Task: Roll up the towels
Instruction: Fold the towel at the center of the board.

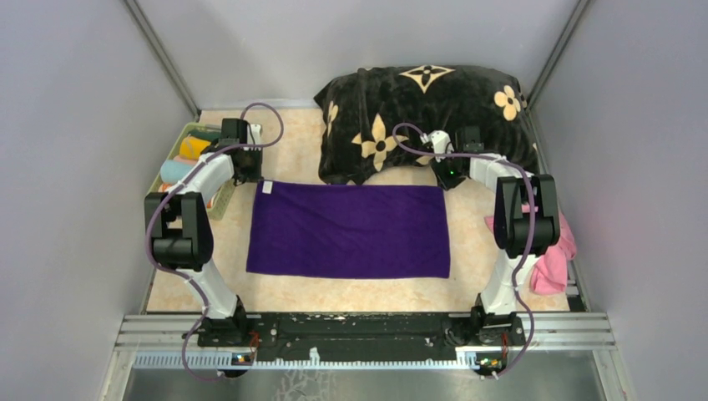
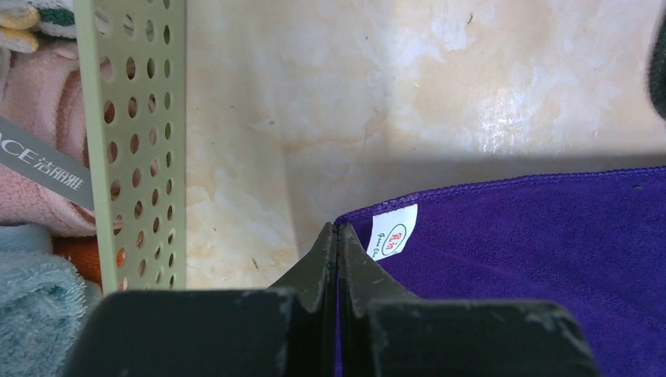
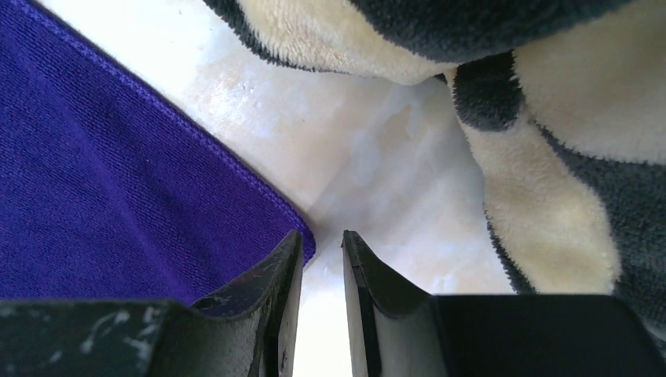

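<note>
One towel (image 3: 118, 181) (purple) beside right gripper (image 3: 321, 237)

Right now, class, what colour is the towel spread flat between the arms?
The towel is dark purple, clearest in the top external view.

A towel (image 1: 348, 230) lies flat in the middle of the surface (image 1: 288, 142). Behind it, at the far side, sits the cushion (image 1: 426, 117), its near edge close to the towel's far edge. To the left of the towel stands a basket (image 2: 133, 141) with rolled towels (image 1: 190, 149) in it. At the right edge lies a heap of towels (image 1: 551, 267). The left gripper (image 2: 338, 232) is at the towel's far left corner, the right gripper (image 3: 322, 239) at its far right corner
</note>
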You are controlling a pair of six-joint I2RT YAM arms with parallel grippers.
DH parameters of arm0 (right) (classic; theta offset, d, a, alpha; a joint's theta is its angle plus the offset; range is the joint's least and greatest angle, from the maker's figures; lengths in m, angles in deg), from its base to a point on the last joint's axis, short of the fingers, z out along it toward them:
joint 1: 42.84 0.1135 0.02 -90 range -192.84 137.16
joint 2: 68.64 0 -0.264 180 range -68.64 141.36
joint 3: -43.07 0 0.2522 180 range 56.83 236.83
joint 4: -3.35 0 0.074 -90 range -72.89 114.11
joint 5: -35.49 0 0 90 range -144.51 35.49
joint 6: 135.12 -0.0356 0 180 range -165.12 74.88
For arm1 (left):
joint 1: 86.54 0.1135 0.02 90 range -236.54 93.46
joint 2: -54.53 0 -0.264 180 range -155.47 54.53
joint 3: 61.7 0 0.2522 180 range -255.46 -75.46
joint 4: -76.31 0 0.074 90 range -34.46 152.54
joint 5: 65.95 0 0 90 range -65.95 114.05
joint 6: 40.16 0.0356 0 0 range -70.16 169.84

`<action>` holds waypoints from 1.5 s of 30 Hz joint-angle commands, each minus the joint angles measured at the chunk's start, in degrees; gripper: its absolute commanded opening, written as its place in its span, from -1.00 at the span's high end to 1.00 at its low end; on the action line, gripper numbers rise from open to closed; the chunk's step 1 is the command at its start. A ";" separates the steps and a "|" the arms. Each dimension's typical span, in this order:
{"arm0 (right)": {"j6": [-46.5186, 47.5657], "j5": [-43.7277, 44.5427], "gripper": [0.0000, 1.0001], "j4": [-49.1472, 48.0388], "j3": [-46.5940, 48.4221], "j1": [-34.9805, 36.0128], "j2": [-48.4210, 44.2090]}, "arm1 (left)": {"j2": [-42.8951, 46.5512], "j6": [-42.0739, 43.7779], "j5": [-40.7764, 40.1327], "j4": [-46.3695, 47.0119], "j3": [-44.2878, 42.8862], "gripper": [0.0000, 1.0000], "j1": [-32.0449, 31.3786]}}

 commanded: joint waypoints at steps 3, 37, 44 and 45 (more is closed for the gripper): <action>1.64 -0.44 0.49 2.21 2.91 0.77 2.28 | -0.55 0.75 0.47 -0.13 -0.13 1.00 0.43; 0.15 7.18 1.00 -5.59 -0.42 1.28 -6.76 | 1.69 0.23 3.43 0.70 -0.12 1.00 0.42; 1.01 6.30 1.00 -8.11 -3.23 0.14 -11.43 | 6.53 -0.43 4.63 1.05 1.33 1.00 0.43; 1.01 5.88 1.00 -8.28 -3.79 -0.24 -12.60 | 7.73 -0.12 4.27 1.63 2.26 1.00 0.43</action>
